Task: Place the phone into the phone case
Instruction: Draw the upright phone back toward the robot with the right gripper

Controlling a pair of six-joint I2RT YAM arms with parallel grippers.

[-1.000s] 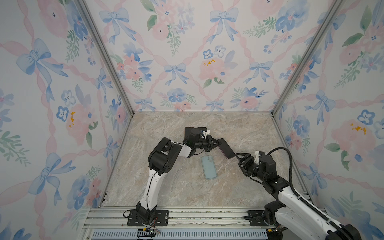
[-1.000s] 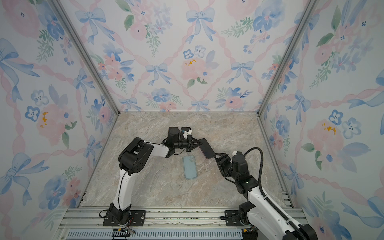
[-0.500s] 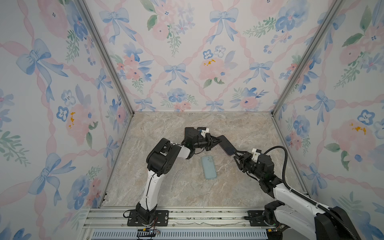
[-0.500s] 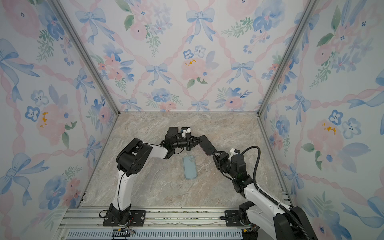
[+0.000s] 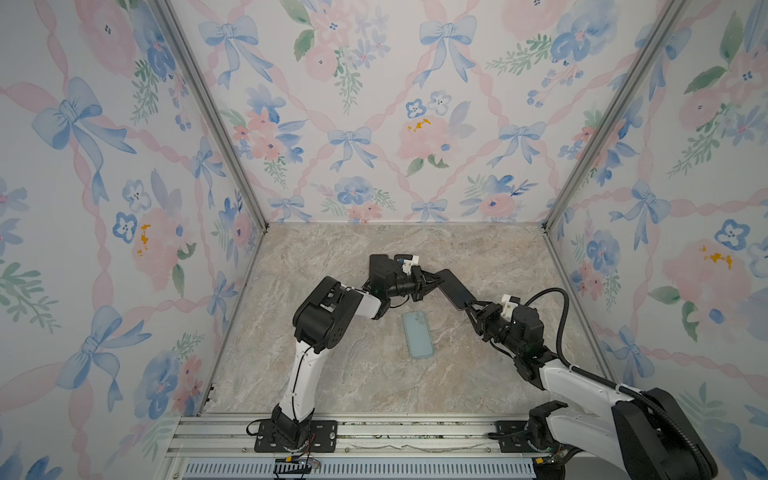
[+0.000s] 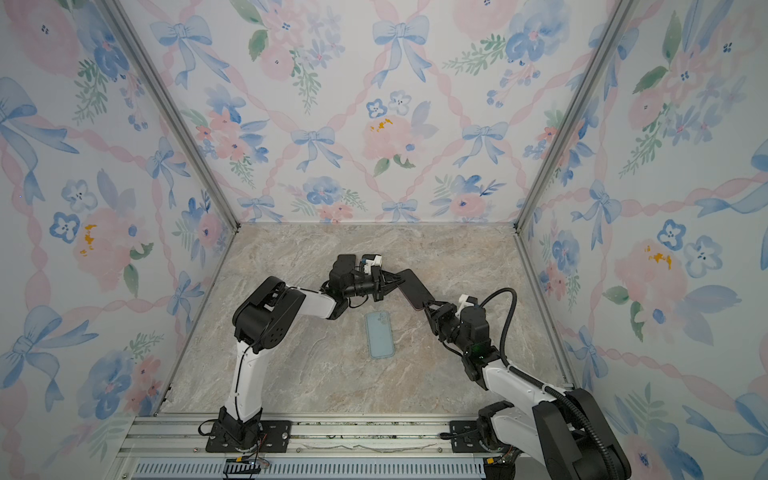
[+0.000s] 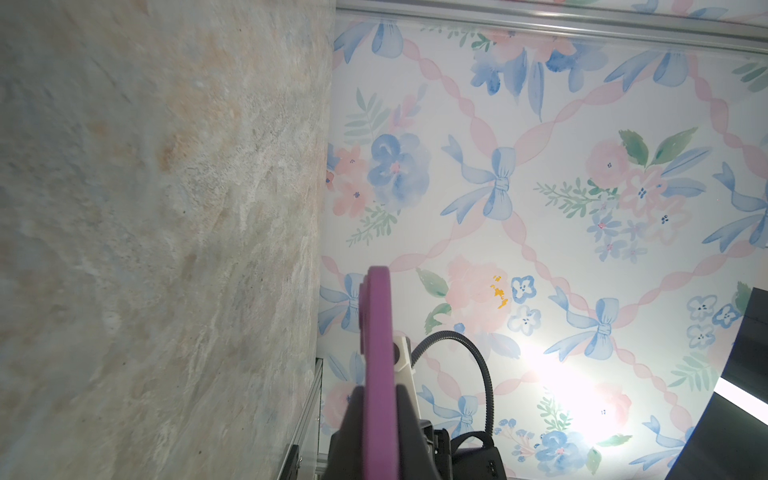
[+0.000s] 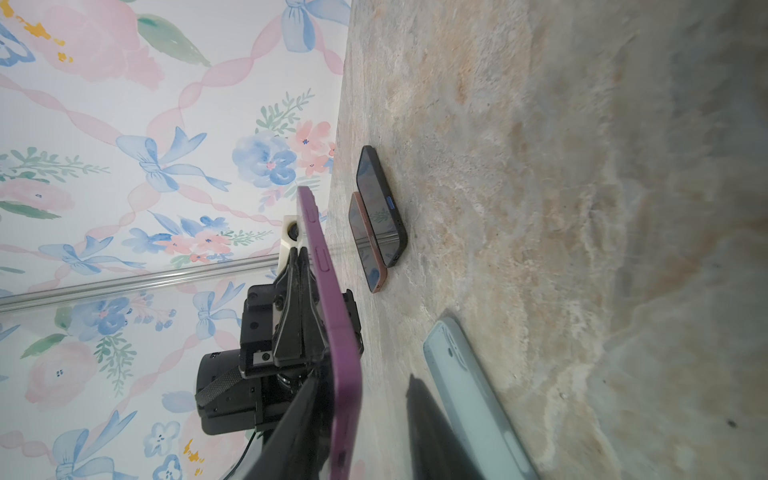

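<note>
The right gripper [image 5: 471,306] has come in from the right and half-closed astride the near end of the phone [image 5: 454,289], one side still gapped, while the left gripper [image 5: 433,281] stays clamped on its far end, aloft just beyond the empty phone case [image 5: 417,334]: likely a handover.

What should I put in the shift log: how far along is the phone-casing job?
Done: the purple phone is off the table, clamped by the left end effector. In hand: the right end effector straddles the phone's other end, jaws not closed on it yet. Left: the light blue case lies empty on the table, so the phone must be seated in it.
</note>
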